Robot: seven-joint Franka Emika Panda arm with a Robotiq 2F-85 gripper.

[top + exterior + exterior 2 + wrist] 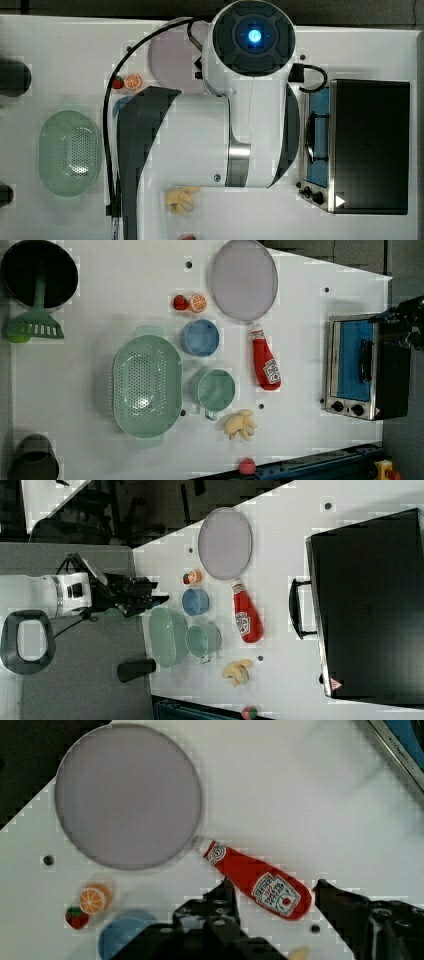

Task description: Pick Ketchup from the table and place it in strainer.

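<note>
The slim red squeeze Ketchup bottle (265, 365) lay flat at centre-right of the left view on the white desk (100, 300), apart from the mint-green oval perforated strainer (146, 385), while the released claw (272, 892) risked rolling it by descending off-centre.

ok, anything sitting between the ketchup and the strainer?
Yes. In the left view the blue bowl and the green bowl stand on the table between the Ketchup and the strainer. A lifted carry would likely clear them; a slide would not.
</note>
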